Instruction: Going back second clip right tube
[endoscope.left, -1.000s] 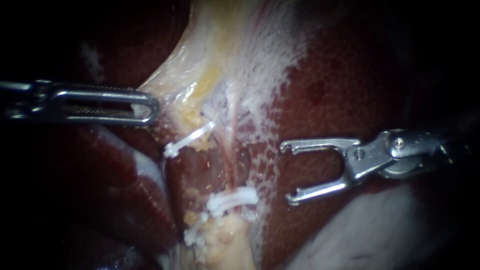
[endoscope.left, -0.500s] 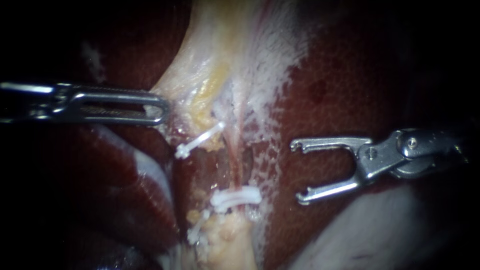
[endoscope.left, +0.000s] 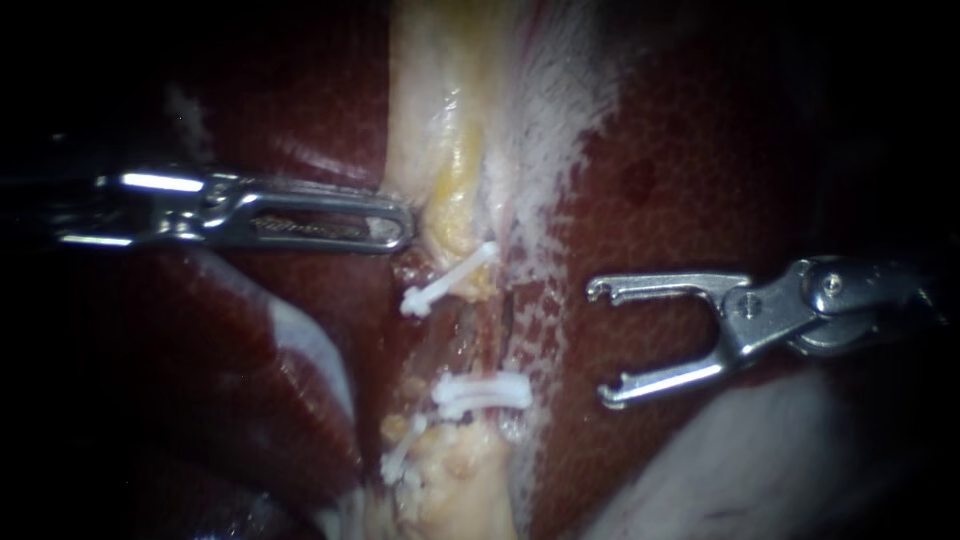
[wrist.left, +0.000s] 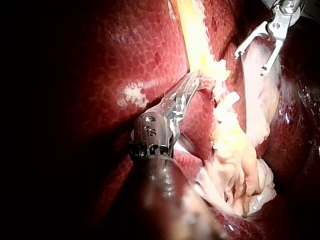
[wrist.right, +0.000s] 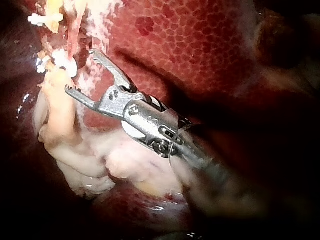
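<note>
Right instrument (endoscope.left: 604, 342) gapes empty, right of lower white plastic clip (endoscope.left: 482, 393); thin pink tube (endoscope.left: 468, 335) above clip soft, tearable; left instrument (endoscope.left: 400, 225) pinches yellowish tissue (endoscope.left: 455, 190).

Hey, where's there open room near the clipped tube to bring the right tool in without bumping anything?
Free: the bare dark-red liver surface between the pale yellowish tissue strip and the open silver right tool. Crowded: that strip, carrying the upper white plastic clip and lower white clips, with the silver left tool shut on its edge.
</note>
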